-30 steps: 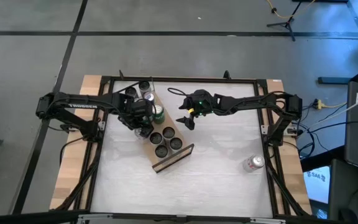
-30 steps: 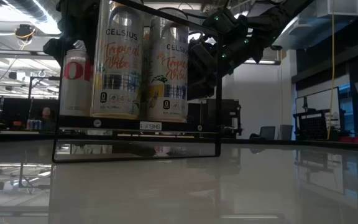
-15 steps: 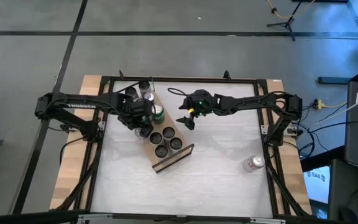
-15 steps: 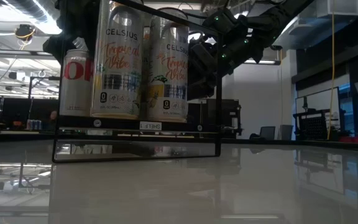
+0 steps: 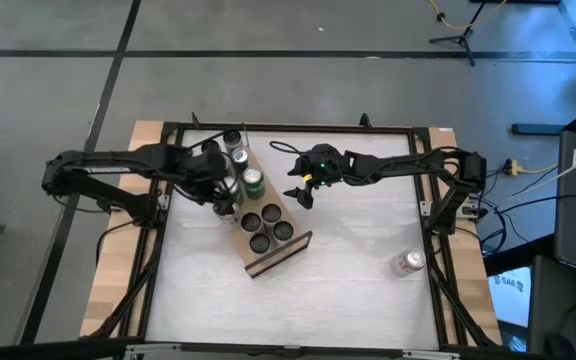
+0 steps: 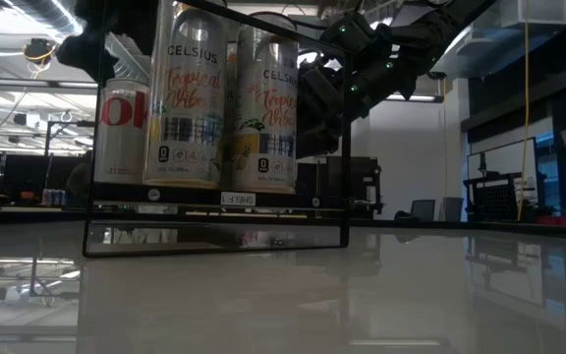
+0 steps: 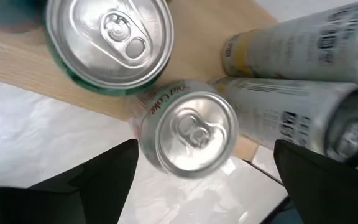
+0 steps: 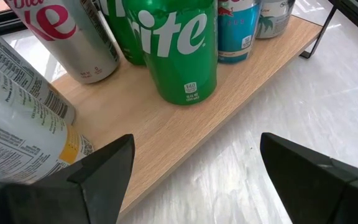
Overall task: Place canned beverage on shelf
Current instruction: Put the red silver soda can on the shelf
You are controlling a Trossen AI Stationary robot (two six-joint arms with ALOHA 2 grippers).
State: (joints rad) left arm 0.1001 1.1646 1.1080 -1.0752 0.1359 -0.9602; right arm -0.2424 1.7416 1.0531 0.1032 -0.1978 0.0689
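As far as the cans showed: most of the stocking looked done, with one can left on the table.
Shelf: the shelf lay slanted on the table, between the two arms, with cans standing along it.
Cans placed: in the high view two rows of can tops filled the shelf's length; the low view showed two tall Celsius cans at its near end, with a red-lettered can beside them.
Newest can: the Diet Coke can stood upright at the board's edge, just beside a green-sided can and the two tall cans; judging from this, it had been set down.
Still to do: a loose can lay on its side near the table's right edge, well apart from the shelf.
Left gripper: the left gripper hovered right over the Diet Coke can, fingers spread wide on either side, touching nothing and holding nothing.
Right gripper: the right gripper hung just beside the shelf's long side, facing a Sprite can, fingers parted and empty.
Judged next: fetching the loose can, probably by the right arm, being nearer.
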